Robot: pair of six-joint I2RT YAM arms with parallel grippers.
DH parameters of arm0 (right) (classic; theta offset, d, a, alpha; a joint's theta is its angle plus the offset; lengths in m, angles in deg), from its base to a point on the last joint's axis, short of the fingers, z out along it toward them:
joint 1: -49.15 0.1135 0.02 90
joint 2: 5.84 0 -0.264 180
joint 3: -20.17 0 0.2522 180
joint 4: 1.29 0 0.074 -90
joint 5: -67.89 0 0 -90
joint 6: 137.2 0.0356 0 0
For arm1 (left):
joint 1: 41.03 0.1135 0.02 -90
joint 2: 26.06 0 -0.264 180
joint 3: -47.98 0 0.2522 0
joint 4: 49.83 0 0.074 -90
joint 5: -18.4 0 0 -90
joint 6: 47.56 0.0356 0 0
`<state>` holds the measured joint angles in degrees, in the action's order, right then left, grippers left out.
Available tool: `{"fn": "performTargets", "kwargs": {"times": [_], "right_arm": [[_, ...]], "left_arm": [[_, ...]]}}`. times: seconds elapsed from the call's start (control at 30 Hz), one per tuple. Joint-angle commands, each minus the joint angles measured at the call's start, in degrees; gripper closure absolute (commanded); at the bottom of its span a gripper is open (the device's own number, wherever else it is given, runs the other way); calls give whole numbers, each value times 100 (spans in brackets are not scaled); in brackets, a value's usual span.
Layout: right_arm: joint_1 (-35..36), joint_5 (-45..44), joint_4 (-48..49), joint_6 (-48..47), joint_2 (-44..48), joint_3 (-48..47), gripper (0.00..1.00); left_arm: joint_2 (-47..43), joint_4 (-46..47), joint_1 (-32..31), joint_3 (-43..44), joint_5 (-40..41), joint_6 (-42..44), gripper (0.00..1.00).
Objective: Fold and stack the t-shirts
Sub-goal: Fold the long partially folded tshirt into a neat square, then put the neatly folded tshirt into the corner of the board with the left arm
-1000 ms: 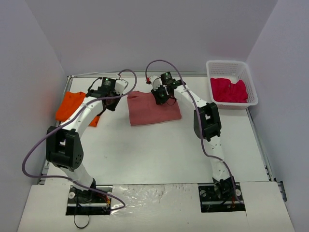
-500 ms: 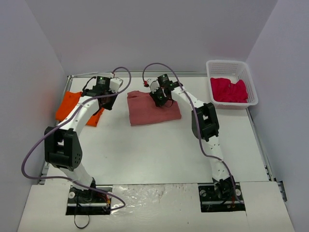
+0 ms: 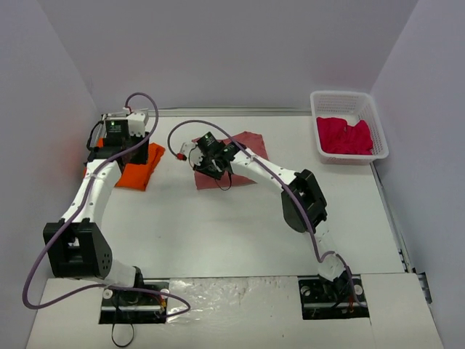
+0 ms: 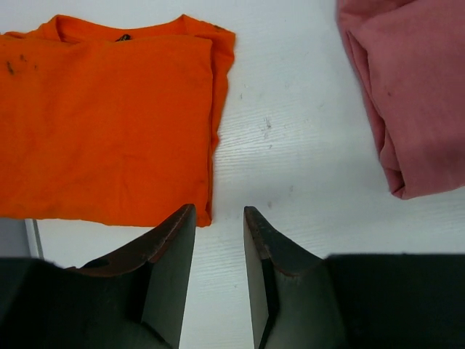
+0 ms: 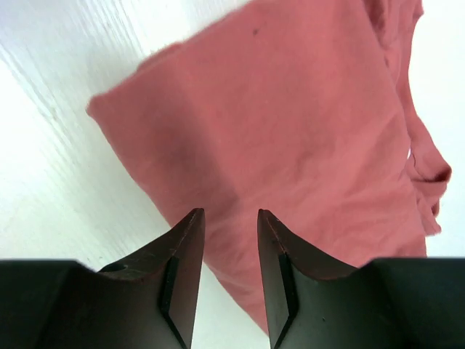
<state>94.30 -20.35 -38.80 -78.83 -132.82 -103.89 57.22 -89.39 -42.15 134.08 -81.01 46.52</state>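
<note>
Lab: white-walled robot test table (image 3: 240, 225)

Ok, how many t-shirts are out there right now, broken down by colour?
Bright orange cloth t-shirt: 1
Muted brick-red cloth t-shirt: 1
Crimson-pink cloth t-shirt, lying in the white plastic basket: 1
Total: 3

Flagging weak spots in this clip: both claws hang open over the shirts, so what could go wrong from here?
1. The brick-red t-shirt is folded loosely with uneven edges; the right claw, open above it, might pinch a single layer and undo the fold.
2. The orange t-shirt lies at the left edge of the table; the left claw, open near its corner, could shove it off.
</note>
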Motion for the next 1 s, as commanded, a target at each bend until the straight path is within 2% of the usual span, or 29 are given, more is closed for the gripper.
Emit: {"fn": "performTargets", "kwargs": {"times": [0.0, 0.07, 0.23, 0.43, 0.53, 0.97], "right_arm": [[64, -913, -192, -202, 59, 132, 68], [178, -1239, -174, -237, -46, 71, 62], [460, -1704, -95, -439, -239, 35, 55], [916, -2101, -51, -528, -354, 35, 53], [1110, -2144, -51, -519, -380, 70, 46], [1216, -2373, 204, -624, -872, -35, 42]], "left_arm": [[-295, 242, 365, -61, -438, -511, 68], [-392, 286, 533, -176, -588, -531, 67], [-471, 321, 701, -395, -659, -504, 67], [-471, 339, 798, -501, -659, -469, 67], [-471, 330, 859, -484, -624, -469, 67], [-541, 356, 1149, -563, -632, -461, 67]]}}
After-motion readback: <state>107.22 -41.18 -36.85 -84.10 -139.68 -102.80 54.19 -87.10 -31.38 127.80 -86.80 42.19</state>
